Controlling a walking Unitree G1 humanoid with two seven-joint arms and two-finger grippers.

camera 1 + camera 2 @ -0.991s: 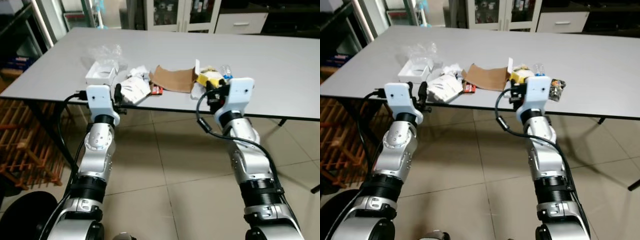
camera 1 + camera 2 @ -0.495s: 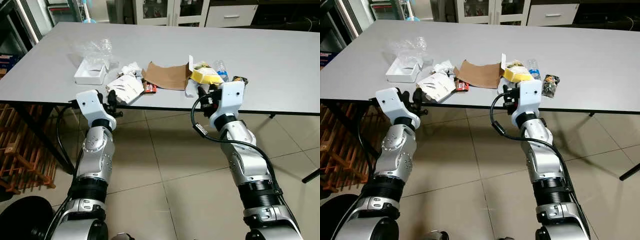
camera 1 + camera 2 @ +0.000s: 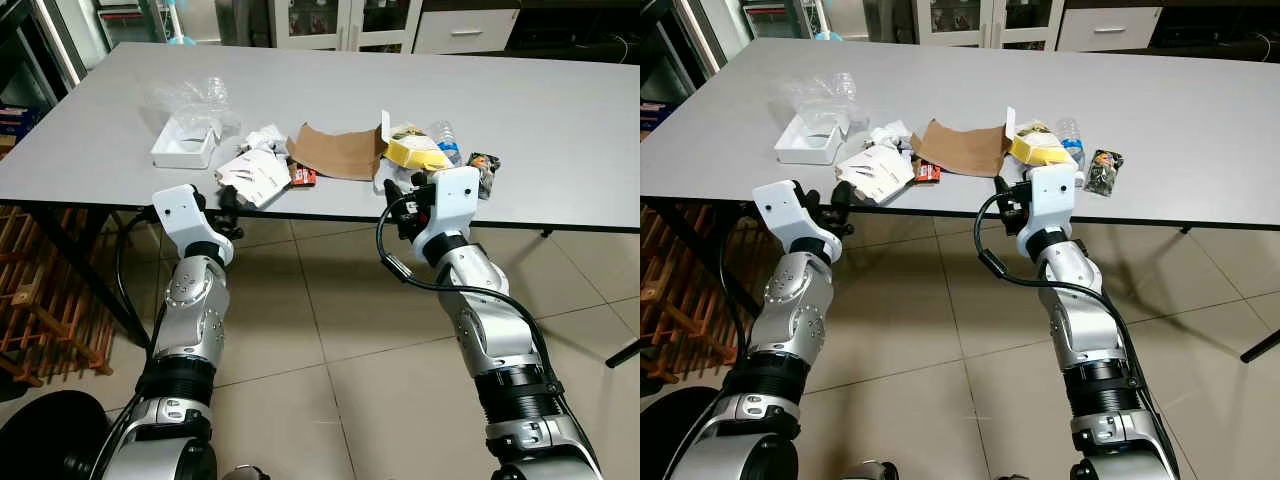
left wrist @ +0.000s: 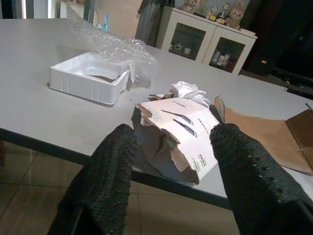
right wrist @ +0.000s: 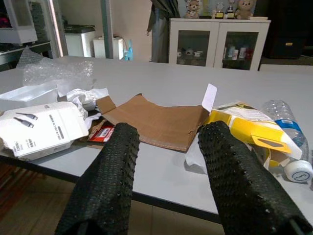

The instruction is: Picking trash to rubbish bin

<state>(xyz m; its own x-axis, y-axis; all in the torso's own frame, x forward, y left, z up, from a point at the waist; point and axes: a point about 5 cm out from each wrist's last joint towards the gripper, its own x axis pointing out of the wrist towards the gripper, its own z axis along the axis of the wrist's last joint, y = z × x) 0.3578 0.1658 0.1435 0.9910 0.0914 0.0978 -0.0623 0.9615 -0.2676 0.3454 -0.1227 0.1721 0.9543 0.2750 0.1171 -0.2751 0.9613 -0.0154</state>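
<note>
- Step in hand, as I judge it: approach. Both arms are raised toward the near edge of the grey worktop (image 3: pixel 560 110); nothing is grasped yet.
- Left pincer (image 4: pixel 171 161): fingers spread, empty, lined up on the torn white box (image 4: pixel 176 132), which lies at the worktop's near edge. The box sits between the fingers in the wrist view but is not yet touched, as far as I can tell.
- Right pincer (image 5: pixel 166 161): also spread and empty, just short of the edge, facing the brown card (image 5: pixel 156 120) and the yellow carton (image 5: pixel 249 129).
- Other trash on the worktop: white tray (image 3: pixel 183 150) with clear wrap (image 3: pixel 190 98) behind it, crumpled paper (image 3: pixel 265 138), a small red packet (image 3: pixel 305 176), plastic bottle (image 3: pixel 447 137), dark wrapper (image 3: pixel 485 163).
- No bin can be made out from here.
- Next move, my judgement: ease the left pincer forward until the fingers flank the box, then close. The box is torn and thin-walled, so it may crush or slip.
- Versus half a second ago: the right wrist has moved in closer under the edge, toward the carton. The left pincer has dropped a little and turned. The trash lies as it did.
</note>
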